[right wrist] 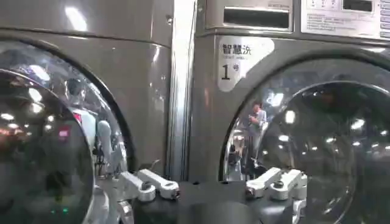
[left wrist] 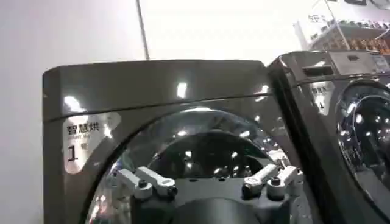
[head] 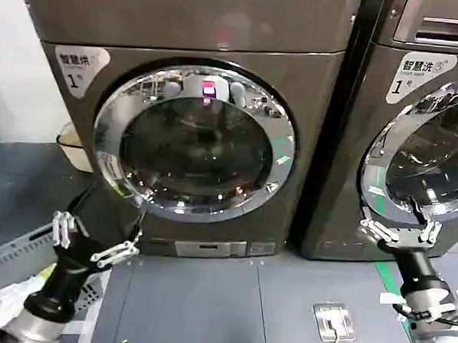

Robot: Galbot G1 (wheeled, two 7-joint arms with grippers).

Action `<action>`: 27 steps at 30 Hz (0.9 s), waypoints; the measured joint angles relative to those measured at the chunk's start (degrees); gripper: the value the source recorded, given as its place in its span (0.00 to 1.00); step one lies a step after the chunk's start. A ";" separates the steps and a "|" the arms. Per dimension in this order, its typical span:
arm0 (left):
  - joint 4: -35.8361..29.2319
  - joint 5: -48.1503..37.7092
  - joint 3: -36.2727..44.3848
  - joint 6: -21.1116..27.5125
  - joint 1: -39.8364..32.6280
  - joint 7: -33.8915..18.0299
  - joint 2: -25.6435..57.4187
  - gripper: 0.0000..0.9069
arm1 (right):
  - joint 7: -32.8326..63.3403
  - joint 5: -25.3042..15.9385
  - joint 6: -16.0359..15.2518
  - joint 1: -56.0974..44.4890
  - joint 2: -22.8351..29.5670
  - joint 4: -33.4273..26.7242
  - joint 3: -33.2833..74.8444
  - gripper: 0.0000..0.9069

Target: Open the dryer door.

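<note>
Glossy chrome ring (head: pixel 190 208) frames the dryer door's (head: pixel 193 143) dark, reflective glass.

grey tiled floor (head: pixel 199 308) with a metal floor socket (head: pixel 332 321) and its white cable. white wall (head: pixel 12 68) at left, a cream basin (head: pixel 75 146) at its foot. grey slatted crate (head: pixel 9 264) on the floor, white cloth (head: pixel 11 297) on it. bright overhead light glints off the chrome.

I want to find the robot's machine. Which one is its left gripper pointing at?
The left machine, with its whole round door showing; the left gripper is open before it.
</note>
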 joint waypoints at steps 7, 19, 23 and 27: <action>0.01 -0.04 -0.01 -0.02 0.02 0.02 0.09 1.00 | 0.23 2.36 -0.39 1.26 -1.89 -0.58 -1.08 1.00; -0.17 -0.13 0.27 0.11 -0.14 0.02 0.26 1.00 | -1.51 9.74 1.83 4.67 -8.89 -4.17 -5.18 1.00; -0.21 -0.13 0.28 0.11 -0.10 0.02 0.19 1.00 | -2.58 11.21 2.40 6.25 -11.76 -5.42 -7.74 1.00; -0.38 -0.13 0.29 0.12 -0.06 0.02 0.25 1.00 | -4.07 11.85 3.17 7.60 -14.24 -6.32 -10.27 1.00</action>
